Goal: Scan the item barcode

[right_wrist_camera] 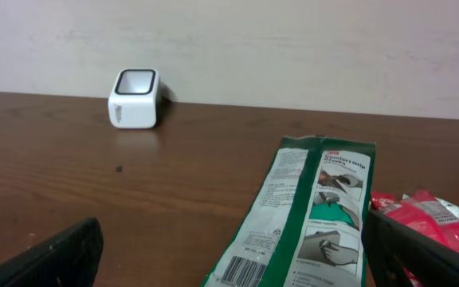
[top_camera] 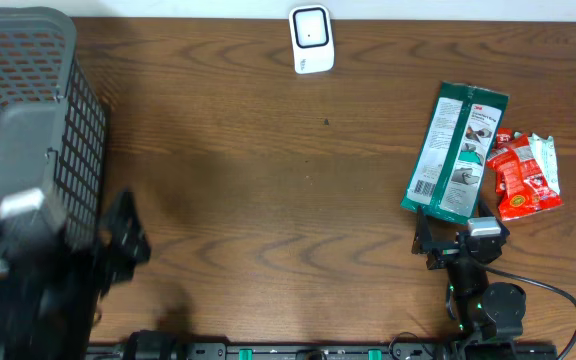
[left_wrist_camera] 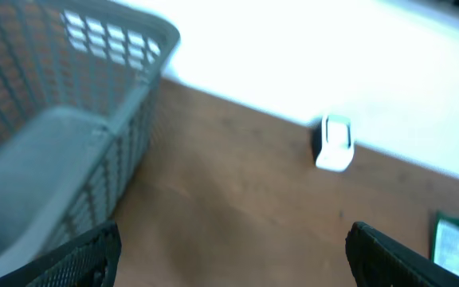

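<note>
A green and white packet (top_camera: pixel 455 152) lies flat at the right of the table, with its barcode (right_wrist_camera: pixel 241 271) at the near end. My right gripper (top_camera: pixel 455 232) stands open just short of that end. In the right wrist view its fingers (right_wrist_camera: pixel 50 255) straddle the packet's (right_wrist_camera: pixel 309 215) near end without touching it. The white scanner (top_camera: pixel 311 38) stands at the table's far edge, also in the left wrist view (left_wrist_camera: pixel 335 142) and the right wrist view (right_wrist_camera: pixel 135 97). My left gripper (top_camera: pixel 118 245) is blurred at the left by the basket. It is open (left_wrist_camera: pixel 229 259) and holds nothing.
A grey mesh basket (top_camera: pixel 28 120) fills the far left corner, and its wall (left_wrist_camera: pixel 126 127) is close to my left gripper. A red snack packet (top_camera: pixel 525 175) lies against the green packet's right side. Bare wood lies between the basket and the packets.
</note>
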Action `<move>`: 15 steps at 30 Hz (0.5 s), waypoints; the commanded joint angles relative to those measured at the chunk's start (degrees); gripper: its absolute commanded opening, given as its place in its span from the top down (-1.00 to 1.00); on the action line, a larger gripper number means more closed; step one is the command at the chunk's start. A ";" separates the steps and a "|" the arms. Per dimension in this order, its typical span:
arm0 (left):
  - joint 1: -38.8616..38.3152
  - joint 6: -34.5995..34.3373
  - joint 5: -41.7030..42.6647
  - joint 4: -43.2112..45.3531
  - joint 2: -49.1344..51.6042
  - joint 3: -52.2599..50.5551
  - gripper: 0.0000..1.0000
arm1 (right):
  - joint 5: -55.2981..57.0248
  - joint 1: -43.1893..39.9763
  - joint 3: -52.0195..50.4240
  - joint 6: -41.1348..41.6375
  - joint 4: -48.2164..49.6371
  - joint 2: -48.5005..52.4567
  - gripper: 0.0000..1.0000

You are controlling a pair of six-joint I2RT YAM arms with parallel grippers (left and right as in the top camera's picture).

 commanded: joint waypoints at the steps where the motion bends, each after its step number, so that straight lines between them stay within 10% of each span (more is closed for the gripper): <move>1: 1.29 1.53 -1.81 -0.15 -7.06 -3.69 -0.81 | -0.24 -0.55 -0.04 -0.68 -0.22 -0.37 -0.99; 15: 3.50 -4.68 -1.75 18.27 -32.54 -28.98 -0.81 | -0.22 -0.57 -0.04 -0.68 -0.22 -0.37 -0.99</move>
